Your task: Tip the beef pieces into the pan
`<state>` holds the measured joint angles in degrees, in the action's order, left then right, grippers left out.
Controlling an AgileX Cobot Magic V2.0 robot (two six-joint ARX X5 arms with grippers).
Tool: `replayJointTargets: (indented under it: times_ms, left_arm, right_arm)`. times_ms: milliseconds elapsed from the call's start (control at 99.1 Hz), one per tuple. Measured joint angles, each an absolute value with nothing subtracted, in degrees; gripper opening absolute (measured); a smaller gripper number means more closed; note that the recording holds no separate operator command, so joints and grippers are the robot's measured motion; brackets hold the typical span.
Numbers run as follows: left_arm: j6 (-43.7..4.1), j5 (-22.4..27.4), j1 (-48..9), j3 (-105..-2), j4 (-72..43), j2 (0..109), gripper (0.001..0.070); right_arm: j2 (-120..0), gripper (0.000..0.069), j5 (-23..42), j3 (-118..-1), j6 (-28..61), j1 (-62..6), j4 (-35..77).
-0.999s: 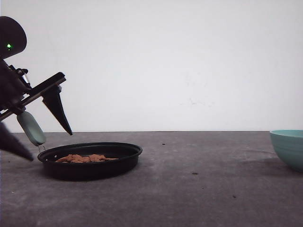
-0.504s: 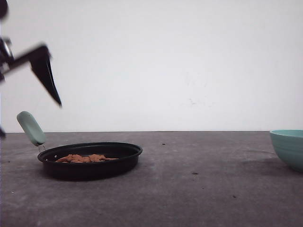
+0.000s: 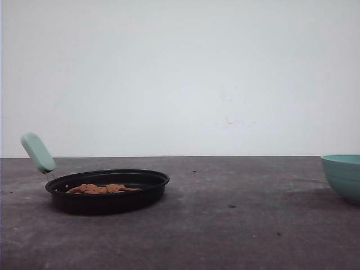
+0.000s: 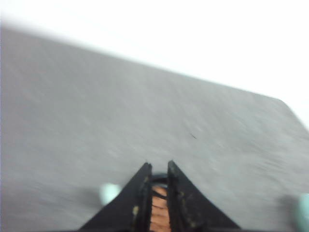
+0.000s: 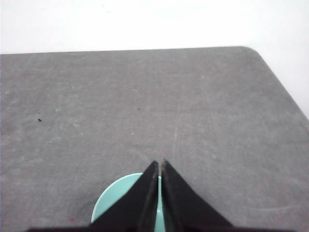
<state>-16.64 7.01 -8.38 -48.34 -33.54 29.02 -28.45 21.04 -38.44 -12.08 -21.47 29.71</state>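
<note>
With my left claw [image 4: 160, 193] lifted high above the tabletop [image 3: 236, 225], its two black fingers stand a narrow slit apart, pinching nothing; through the slit I glimpse orange-brown beef below, though that wrist picture is smeared with motion. My right claw [image 5: 160, 193] is clenched, fingers nearly touching and grasping nothing, and hangs over the teal bowl [image 5: 113, 205], which I judge holds no beef. Out on the table, the beef pieces [image 3: 101, 188] lie heaped in the black frying pan [image 3: 107, 191], toward its handle side. The mint-green handle [image 3: 38, 152] slants up and away, free of any grip. Well apart at the right edge sits the bowl. I judge the pouring not yet done.
</note>
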Motion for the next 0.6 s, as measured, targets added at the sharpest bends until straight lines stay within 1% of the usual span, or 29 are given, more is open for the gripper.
replayJointTargets:
  times_ms: [131,252,595]
  left_arm:
    - [-12.3,6.0,-8.4,-46.1,-38.9,20.4,0.0024]
    - [-10.1,3.6,-8.4,-44.7,-44.8,17.8,0.0024]
    - [-9.4,2.8,-8.4,-44.7,-47.2,17.1,0.0024]
  right_arm:
    - [-24.6,0.0007,21.0,-34.5,-10.5,-22.8,27.9]
    - [-22.3,0.0007,20.5,-33.7,-9.3,-23.3,27.8]
    - [-20.7,0.0007,20.2,-33.7,-8.9,-23.3,27.2]
